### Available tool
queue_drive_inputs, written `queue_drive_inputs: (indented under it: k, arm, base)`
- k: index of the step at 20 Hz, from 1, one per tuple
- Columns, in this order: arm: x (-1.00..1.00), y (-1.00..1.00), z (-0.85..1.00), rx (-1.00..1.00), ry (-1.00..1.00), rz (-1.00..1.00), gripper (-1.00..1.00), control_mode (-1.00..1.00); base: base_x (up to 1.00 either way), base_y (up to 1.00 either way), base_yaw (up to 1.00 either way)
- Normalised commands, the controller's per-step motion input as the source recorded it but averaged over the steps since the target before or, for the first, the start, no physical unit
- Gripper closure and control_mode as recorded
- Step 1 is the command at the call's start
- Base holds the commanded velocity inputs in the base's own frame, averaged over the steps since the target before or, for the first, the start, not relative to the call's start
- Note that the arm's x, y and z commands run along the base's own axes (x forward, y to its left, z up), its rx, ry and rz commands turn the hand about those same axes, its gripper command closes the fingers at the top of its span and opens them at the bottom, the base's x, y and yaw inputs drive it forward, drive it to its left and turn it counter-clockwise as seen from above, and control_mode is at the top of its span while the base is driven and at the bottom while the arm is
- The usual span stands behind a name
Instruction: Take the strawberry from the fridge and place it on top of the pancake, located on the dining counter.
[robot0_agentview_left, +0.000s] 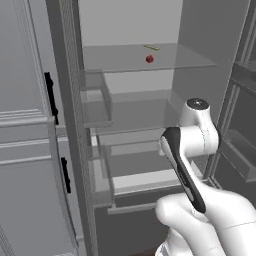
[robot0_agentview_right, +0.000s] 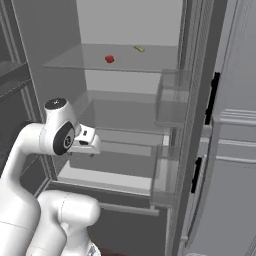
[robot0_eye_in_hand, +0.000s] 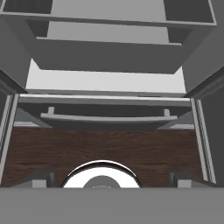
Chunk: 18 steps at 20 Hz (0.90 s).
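The fridge (robot0_agentview_left: 200, 40) stands open, its pale interior and glass shelves in front of me. The strawberry (robot0_agentview_left: 149, 59), tiny and bright red, sits on the upper glass shelf, also seen in the right base view (robot0_agentview_right: 109, 59). My arm is folded low before the fridge, well below that shelf, with the hand (robot0_agentview_right: 86, 141) pointing downward. In the hand view my gripper (robot0_eye_in_hand: 111, 180) is open, its dark fingertips (robot0_eye_in_hand: 41, 178) far apart with nothing between them, facing the fridge's bottom drawer and the floor. The pancake and the dining counter are out of view.
A thin yellowish item (robot0_agentview_left: 151, 47) lies behind the strawberry on the same shelf. Clear door bins (robot0_agentview_left: 95, 100) hang on the open door. Light grey cabinets (robot0_agentview_left: 25, 150) with black handles flank the fridge. The drawer handle (robot0_eye_in_hand: 105, 117) sits above dark wooden floor (robot0_eye_in_hand: 109, 148).
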Motion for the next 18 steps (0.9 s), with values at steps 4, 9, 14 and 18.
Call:
queue_drive_inputs:
  k: [4,9,14,18]
  arm:
    - [0.0,0.0,0.0,0.0,0.0,0.0,-1.0,1.0]
    - [0.0,0.0,0.0,0.0,0.0,0.0,-1.0,1.0]
    - [0.0,0.0,0.0,0.0,0.0,0.0,-1.0,1.0]
    - [0.0,0.0,0.0,0.0,0.0,0.0,-1.0,1.0]
  base:
    - [0.62,0.0,0.0]
    - [0.63,0.0,-0.02]
    - [0.58,0.0,-0.01]
    - [0.36,0.0,0.0]
